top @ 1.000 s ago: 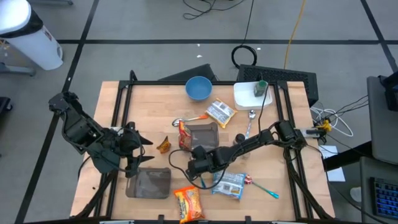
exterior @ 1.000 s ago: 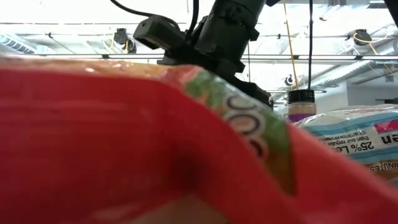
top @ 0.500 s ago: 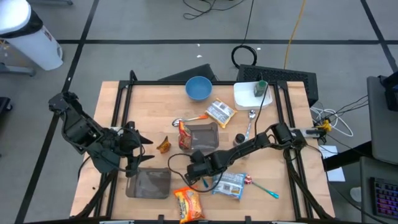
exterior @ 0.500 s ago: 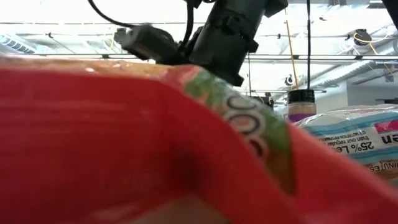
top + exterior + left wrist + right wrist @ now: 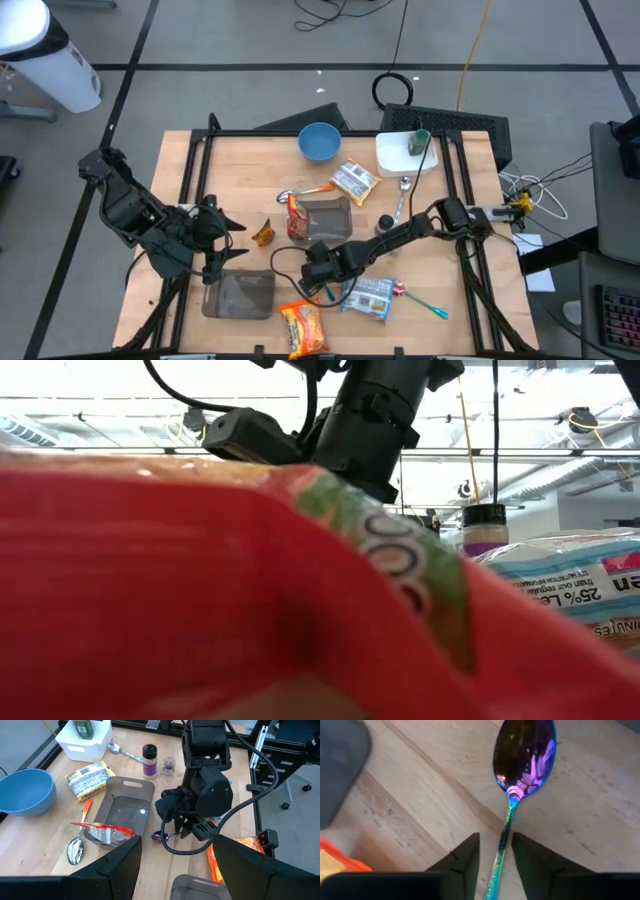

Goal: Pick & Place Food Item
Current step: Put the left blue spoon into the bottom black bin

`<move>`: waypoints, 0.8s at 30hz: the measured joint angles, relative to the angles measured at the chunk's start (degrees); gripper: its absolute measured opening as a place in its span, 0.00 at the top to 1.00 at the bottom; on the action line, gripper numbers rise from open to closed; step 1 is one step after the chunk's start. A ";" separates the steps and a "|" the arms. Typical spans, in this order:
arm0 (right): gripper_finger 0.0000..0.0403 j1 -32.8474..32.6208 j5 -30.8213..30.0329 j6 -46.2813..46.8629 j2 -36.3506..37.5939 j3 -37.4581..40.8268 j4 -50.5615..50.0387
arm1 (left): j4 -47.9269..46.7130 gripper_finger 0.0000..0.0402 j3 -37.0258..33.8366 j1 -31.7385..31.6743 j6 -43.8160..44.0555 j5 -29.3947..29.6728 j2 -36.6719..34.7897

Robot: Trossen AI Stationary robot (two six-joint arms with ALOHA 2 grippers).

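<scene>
Right gripper (image 5: 495, 857): lower centre, fingers (image 5: 465, 860) straddling iridescent spoon (image 5: 522, 760) handle, narrowing, not yet clamped | spoon flat on counter (image 5: 410, 805) | Left gripper (image 5: 222, 245): parked left, fingers released, clear of workspace

A red snack bag (image 5: 200, 590) is filling most of the low view, blurring and hiding the table behind it. The iridescent spoon (image 5: 522, 762) is running off the right wrist view's edge, its handle end unseen. The right gripper (image 5: 318, 275) is hiding that spoon in the high view.
</scene>
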State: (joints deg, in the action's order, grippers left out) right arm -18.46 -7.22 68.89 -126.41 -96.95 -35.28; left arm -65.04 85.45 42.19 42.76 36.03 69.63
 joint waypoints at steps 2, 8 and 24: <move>0.79 0.00 0.00 -0.61 0.00 0.00 -0.25 | -0.02 0.38 0.00 0.00 -0.04 -0.02 0.00; 0.95 0.41 0.08 -1.01 -0.02 0.04 -1.08 | -0.07 0.38 0.00 0.00 0.00 -0.03 0.00; 0.99 0.48 0.00 -1.54 0.15 0.13 0.98 | -0.15 0.38 0.00 0.00 -0.07 -0.09 0.00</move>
State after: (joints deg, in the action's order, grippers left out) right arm -17.98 -7.22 67.35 -126.26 -96.82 -34.30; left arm -65.19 85.45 42.19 42.70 35.94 69.63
